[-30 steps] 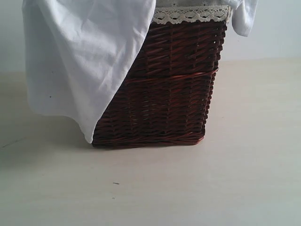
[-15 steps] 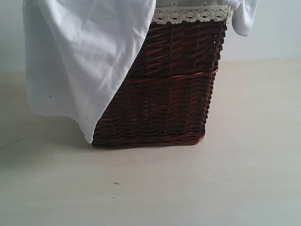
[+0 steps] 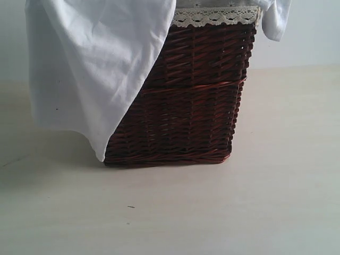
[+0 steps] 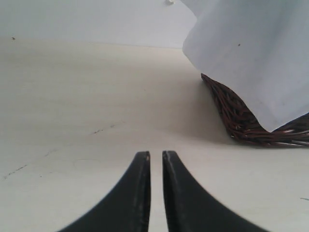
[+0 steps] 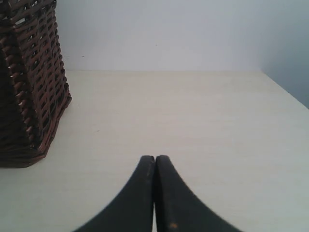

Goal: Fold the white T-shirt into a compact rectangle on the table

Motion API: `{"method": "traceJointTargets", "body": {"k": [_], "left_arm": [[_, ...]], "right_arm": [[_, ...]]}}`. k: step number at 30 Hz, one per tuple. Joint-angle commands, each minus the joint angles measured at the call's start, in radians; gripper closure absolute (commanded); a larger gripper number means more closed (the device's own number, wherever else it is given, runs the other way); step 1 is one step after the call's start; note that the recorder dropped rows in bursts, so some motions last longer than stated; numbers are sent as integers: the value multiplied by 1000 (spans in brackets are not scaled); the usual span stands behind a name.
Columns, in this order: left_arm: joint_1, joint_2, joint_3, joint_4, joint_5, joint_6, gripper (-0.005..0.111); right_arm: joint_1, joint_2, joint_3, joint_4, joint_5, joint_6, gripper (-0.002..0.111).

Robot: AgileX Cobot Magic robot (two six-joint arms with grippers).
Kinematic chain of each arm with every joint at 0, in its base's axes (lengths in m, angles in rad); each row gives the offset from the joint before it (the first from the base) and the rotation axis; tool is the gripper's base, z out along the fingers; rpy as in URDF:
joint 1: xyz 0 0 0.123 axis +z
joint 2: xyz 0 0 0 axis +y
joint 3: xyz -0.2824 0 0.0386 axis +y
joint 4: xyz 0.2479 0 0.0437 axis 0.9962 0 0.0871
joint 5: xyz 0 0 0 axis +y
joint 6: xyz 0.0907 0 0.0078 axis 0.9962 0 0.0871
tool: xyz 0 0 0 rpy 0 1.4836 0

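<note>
The white T-shirt (image 3: 90,69) hangs out of the dark brown wicker basket (image 3: 191,95) and drapes down its left side almost to the table (image 3: 239,207). Another bit of the shirt spills over the basket's right top corner. No lettering shows. In the left wrist view the shirt (image 4: 251,53) covers the basket (image 4: 236,116), and my left gripper (image 4: 156,154) hovers high over bare table well short of it, shut apart from a thin slit and holding nothing. My right gripper (image 5: 155,157) is shut and empty beside the basket (image 5: 29,82). Neither gripper appears in the exterior view.
Cream lace trim (image 3: 215,17) lines the basket's rim. A pale wall (image 5: 169,34) stands behind the table, and the table's edge (image 5: 285,89) runs off to one side in the right wrist view. A few small dark specks (image 3: 130,206) mark the tabletop.
</note>
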Motion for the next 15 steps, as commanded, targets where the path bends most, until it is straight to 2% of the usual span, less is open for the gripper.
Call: {"method": "traceJointTargets", "body": {"k": [1, 8, 12, 15], "left_arm": [[-6, -7, -1, 2, -8, 3, 95], [-6, -7, -1, 2, -8, 3, 95], [-6, -7, -1, 2, -8, 3, 95], [-6, -7, -1, 2, -8, 3, 95]], "right_arm": [[2, -7, 4, -2, -6, 0, 108], [2, -7, 4, 5, -11, 4, 108], [2, -7, 4, 268, -11, 17, 108], [29, -7, 4, 295, -9, -45, 108]]}}
